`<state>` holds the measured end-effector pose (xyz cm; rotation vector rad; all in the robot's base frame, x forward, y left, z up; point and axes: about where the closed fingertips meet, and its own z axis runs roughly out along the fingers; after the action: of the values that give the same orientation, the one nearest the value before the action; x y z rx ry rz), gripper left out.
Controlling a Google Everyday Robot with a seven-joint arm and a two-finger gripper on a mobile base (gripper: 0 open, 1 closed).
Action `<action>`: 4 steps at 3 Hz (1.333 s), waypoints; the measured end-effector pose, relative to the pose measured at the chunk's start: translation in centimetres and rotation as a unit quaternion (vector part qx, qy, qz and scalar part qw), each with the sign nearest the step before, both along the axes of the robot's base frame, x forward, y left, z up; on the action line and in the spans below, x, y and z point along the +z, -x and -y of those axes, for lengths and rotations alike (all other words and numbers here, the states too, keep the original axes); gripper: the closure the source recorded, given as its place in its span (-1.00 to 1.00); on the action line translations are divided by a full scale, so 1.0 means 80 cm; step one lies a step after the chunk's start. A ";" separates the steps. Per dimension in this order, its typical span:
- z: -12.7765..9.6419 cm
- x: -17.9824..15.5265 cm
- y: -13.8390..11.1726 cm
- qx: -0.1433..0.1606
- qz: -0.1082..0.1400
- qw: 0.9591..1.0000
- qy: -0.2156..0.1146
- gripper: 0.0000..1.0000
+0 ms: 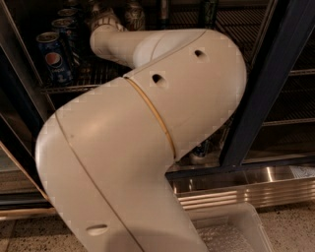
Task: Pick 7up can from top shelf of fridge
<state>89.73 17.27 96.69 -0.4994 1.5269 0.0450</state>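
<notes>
My cream arm [147, 147] fills most of the view and reaches up and left into the open fridge [268, 93]. Its wrist [101, 37] ends over the top shelf [74, 87], a wire rack. My gripper [106, 12] is at the top edge of the view beyond the wrist, mostly cut off. A silvery can [134, 14], seemingly a 7up can, stands just right of the gripper. A pale shape at the gripper may be the second one; I cannot tell whether the gripper touches either can.
Blue Pepsi cans [53, 58] stand in a row at the shelf's left front. A dark slim can [209, 10] stands at the back right. Another can [199, 152] sits on a lower rack behind my arm. The ribbed steel base [246, 189] and a clear tray [231, 231] lie below.
</notes>
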 end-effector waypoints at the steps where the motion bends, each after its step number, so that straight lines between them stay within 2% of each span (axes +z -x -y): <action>1: 0.001 0.000 0.000 -0.001 0.000 1.000 -0.001 1.00; 3: 0.026 0.015 0.014 -0.020 0.002 0.998 -0.060 1.00; 4: 0.027 0.021 0.024 -0.020 0.004 0.997 -0.079 1.00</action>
<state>87.80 15.10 98.39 -0.3426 1.5121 0.1312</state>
